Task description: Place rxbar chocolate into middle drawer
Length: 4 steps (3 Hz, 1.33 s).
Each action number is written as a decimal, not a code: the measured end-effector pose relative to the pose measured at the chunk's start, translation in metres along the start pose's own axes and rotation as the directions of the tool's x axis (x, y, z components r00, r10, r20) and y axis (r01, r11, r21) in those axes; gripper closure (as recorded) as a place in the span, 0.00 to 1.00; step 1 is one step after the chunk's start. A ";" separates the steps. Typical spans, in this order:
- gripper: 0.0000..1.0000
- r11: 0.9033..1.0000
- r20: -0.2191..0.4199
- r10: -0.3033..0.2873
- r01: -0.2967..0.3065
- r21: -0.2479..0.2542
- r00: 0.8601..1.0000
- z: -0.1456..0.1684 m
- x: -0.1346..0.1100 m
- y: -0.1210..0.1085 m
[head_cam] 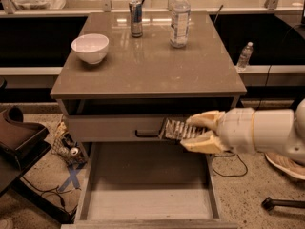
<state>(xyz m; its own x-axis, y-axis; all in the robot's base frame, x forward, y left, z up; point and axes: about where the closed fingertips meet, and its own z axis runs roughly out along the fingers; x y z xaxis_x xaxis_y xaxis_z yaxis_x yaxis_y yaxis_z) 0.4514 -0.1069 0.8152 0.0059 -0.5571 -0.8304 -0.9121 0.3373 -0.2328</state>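
The rxbar chocolate, a dark flat bar with light stripes, is held level in my gripper, whose pale fingers are shut above and below its right end. The bar hangs in front of the grey drawer front with the small dark handle, just right of that handle. Below it the middle drawer is pulled out wide, and its pale floor is bare. The bar is above the drawer's back right part. My arm comes in from the right.
On the cabinet top stand a white bowl, a can and a water bottle. A small bottle stands on the right ledge. A dark seat is at left. Cables and a shoe lie on the floor.
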 end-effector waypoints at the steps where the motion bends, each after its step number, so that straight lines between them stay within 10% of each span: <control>1: 1.00 1.000 0.078 0.013 -0.013 -0.010 0.997 0.061 0.046 0.032; 4: 1.00 0.995 0.193 0.093 -0.084 -0.053 0.977 0.167 0.152 0.069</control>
<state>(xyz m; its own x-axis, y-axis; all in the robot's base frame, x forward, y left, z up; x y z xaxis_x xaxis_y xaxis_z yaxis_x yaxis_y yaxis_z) 0.4582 -0.0417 0.5891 0.0000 -0.3661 -0.9306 -0.9300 0.3421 -0.1347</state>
